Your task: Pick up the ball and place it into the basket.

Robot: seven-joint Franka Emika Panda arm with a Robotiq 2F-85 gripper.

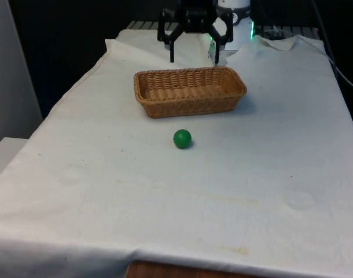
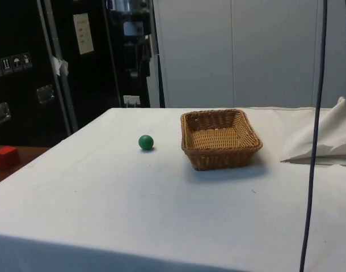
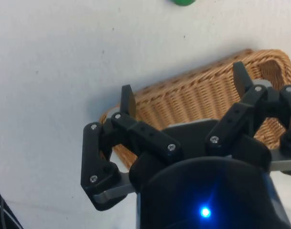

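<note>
Gripper (image 1: 194, 57) hangs high above the far end of the tabletop (image 1: 107, 191), jaws spread wide, holding nothing. The green ball (image 1: 182, 138) sits on the white cloth at six o'clock from the wicker basket (image 1: 190, 91) in the front view, near it but not touching. In the side view, ball at nine o'clock of the basket.

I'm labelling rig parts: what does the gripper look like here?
The gripper is black, with two jaws built from angular linkage bars joined by silver screws. Each jaw ends in a slim, flat black tip, mounted on a rounded black body.
</note>
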